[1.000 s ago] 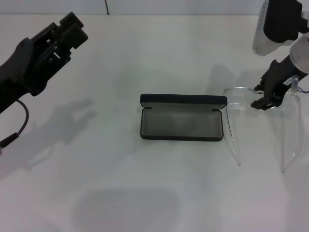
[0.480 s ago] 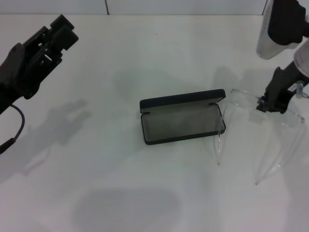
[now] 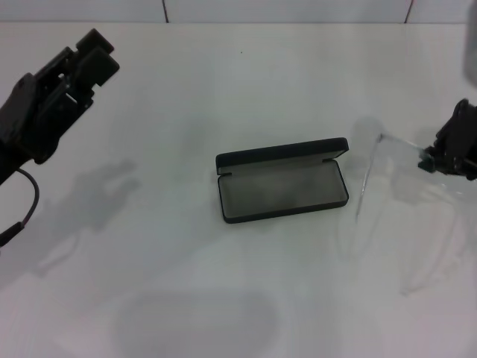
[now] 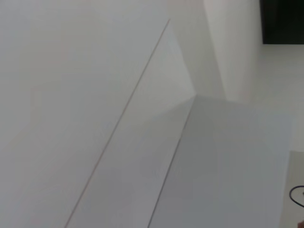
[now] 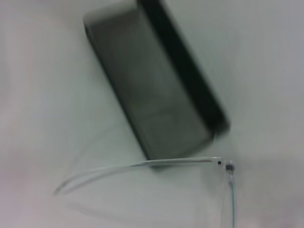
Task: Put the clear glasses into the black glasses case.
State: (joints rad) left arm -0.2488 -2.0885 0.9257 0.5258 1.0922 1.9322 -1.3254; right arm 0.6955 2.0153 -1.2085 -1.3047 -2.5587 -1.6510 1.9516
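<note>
The black glasses case (image 3: 283,183) lies open in the middle of the white table, grey lining up, lid standing along its far side. The right wrist view shows the case (image 5: 156,90) from above, with one thin arm of the clear glasses (image 5: 142,165) hanging just beside its end. My right gripper (image 3: 451,153) is at the right edge, shut on the front of the clear glasses (image 3: 395,149), which hang off the table to the right of the case; their faint shadows fall below. My left gripper (image 3: 82,63) hovers open at the far left, holding nothing.
A thin black cable (image 3: 26,201) hangs from the left arm at the left edge. The white table (image 3: 223,298) stretches around the case. The left wrist view shows pale surfaces, seams, a black object and a cable.
My right gripper has moved right and up, carrying the glasses off the table and away from the case. The case got turned slightly at first and now rests still. The left arm barely shifted.
</note>
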